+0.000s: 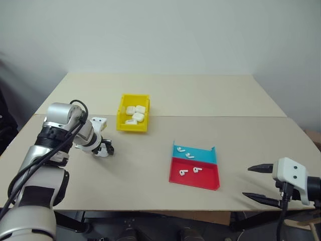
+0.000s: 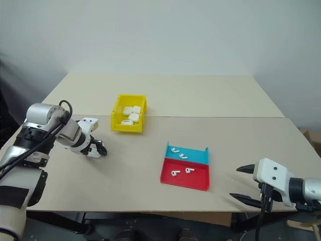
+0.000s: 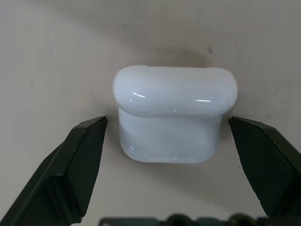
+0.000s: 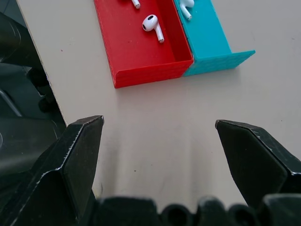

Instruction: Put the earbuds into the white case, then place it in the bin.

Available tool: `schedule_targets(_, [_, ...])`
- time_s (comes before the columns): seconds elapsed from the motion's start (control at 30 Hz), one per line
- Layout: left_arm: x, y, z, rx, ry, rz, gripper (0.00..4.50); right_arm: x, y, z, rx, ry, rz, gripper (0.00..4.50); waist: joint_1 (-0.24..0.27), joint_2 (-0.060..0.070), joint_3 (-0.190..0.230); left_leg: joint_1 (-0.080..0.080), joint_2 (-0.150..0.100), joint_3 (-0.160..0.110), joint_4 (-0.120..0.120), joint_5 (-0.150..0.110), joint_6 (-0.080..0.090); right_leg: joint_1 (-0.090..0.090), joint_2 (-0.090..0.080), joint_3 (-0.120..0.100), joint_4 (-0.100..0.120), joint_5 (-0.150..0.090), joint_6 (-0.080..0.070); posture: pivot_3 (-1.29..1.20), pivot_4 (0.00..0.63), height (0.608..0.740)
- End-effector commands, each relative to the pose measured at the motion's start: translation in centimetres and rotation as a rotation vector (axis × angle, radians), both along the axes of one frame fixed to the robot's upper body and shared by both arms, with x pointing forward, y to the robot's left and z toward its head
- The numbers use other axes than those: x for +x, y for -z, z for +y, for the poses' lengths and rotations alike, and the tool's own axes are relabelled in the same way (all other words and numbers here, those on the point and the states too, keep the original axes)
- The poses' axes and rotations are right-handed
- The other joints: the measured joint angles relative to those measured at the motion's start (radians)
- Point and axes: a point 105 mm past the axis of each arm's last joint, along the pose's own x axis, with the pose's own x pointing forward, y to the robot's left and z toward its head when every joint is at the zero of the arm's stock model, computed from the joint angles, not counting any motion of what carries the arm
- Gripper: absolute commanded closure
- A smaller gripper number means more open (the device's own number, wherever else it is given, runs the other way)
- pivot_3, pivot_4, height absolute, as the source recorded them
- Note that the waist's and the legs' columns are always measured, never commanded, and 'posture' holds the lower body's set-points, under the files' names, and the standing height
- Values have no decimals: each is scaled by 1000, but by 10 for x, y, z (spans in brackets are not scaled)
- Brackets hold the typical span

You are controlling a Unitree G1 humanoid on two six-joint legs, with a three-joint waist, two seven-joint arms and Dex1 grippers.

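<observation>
- The white case [image 3: 175, 120] is seen lying on the table [image 1: 150, 186] directly ahead of the left claw [image 3: 169, 136], squarely between its two fingers [image 3: 70, 169]; a thin strip of table shows on either side, so no contact is judged to have been made.
- The left claw is spread wide and holds nothing. It is pointed steeply down at the table, close above the case.
- The case's long axis is laid across the gap, from one finger toward the other (its lid appears shut, with the wider lid part on the far side from the wrist). A closing of the fingers would therefore be taken on the two short ends, and little spare width is left.
- The right claw [image 1: 261, 183] is also spread and empty, held low near the table's front edge, well apart from the case. The left arm is clearly the nearer one for this pick.
- The earbuds [image 1: 188, 163] are seen in a red-and-teal tray [image 1: 210, 183], just ahead of the right claw and well off to the side of the left claw: two in the teal part, two in the red.
- The bin [image 1: 121, 118] stands just beyond the left claw, with several white cases already in it.
</observation>
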Motion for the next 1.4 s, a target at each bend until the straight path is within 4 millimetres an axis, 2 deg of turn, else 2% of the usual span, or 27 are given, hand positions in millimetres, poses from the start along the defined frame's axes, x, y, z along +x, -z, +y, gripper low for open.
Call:
schedule_targets(0.03, [1, -4, 1, -12, 0, -13, 0, 1, -9, 4, -24, -23, -46, 87, 0, 0, 0, 0, 0, 0, 0, 0, 0, 0, 0, 0, 0, 0, 0, 0, 150, 740])
schedule_targets(0.17, [1, 0, 4, -11, -19, -2, 0, 1, -9, 4, -30, -21, -48, 87, 0, 0, 0, 0, 0, 0, 0, 0, 0, 0, 0, 0, 0, 0, 0, 0, 150, 740])
schedule_targets(0.27, [0, 2, 5, -14, -20, 6, 526, 1, -11, 4, -23, -19, -50, 0, 0, 0, 0, 0, -1, -1, 0, 0, 0, 0, 0, 0, 0, 0, 0, 0, 150, 740])
schedule_targets(0.37, [-1, 4, 6, -17, -23, 11, 1501, 1, -11, 4, -29, -17, -51, 0, -1, 0, 0, 0, -2, -3, 0, 0, 0, 0, 0, 0, 0, 0, 0, 0, 150, 740])
schedule_targets(0.4, [-1, 4, 6, -21, -23, 11, 1703, 1, -11, 4, -30, -16, -51, 0, 0, 0, 0, 0, -2, -3, 0, 0, 0, 1, 0, 0, 0, 0, 0, 0, 150, 740])
schedule_targets(0.5, [1, 0, 5, -29, -20, -4, 1707, 2, -11, 4, -32, -15, -52, 0, -1, 0, 0, 0, -2, -4, 0, 0, 0, 1, 0, 0, 0, 0, 0, 0, 150, 740])
schedule_targets(0.7, [8, -29, -10, -41, 74, -147, 1707, 5, -15, 2, -36, -11, -67, 0, 0, 0, 0, -2, -3, -5, 1, 0, 0, 0, 0, -1, 0, 0, 0, 0, 150, 740])
schedule_targets(0.83, [3, -67, -21, -43, 196, -322, 1707, 10, -26, 1, -46, -14, -86, 0, -2, 0, 0, -4, -3, -6, 1, 0, 0, -2, 0, -2, 0, 1, 0, 0, 150, 740])
schedule_targets(0.97, [-16, -100, -33, -138, 327, -476, 1707, 13, -39, 3, -60, -35, -105, 0, -5, 1, 0, -3, -3, -6, 1, 0, 0, -2, 0, -1, 0, 1, -1, 0, 150, 740])
schedule_targets(1.1, [-45, -127, -69, -226, 605, -798, 1707, 19, -49, 10, -119, -59, -52, 0, -3, 1, 0, -2, -3, -6, 2, 0, 0, 1, 0, -1, 1, 1, -1, 0, 150, 740])
schedule_targets(1.13, [-49, -129, -76, -210, 640, -875, 1707, 21, -50, 10, -141, -64, -48, 0, -2, 1, -1, -1, -3, -6, 2, 0, 0, 1, -1, -1, 1, 1, -1, 0, 150, 740])
schedule_targets(1.23, [-62, -130, -98, -307, 755, -1080, 1707, 27, -57, 17, -194, -107, -44, 0, 4, 1, -1, 0, -3, -7, 2, 0, 0, 2, -1, -2, 1, 3, -5, 0, 150, 740])
schedule_targets(1.3, [-74, -131, -113, -446, 835, -1225, 1707, 28, -61, 25, -248, -185, -63, 0, 7, 2, -2, 0, -4, -7, 2, 0, 0, 2, -1, -1, 0, 3, -5, 0, 150, 740])
schedule_targets(1.4, [-92, -123, -126, -647, 926, -1298, 1707, 23, -61, 38, -311, -309, -32, 0, 6, 3, -2, -2, -4, -7, 3, 1, 0, 1, -1, -1, -1, 4, -5, 0, 150, 740])
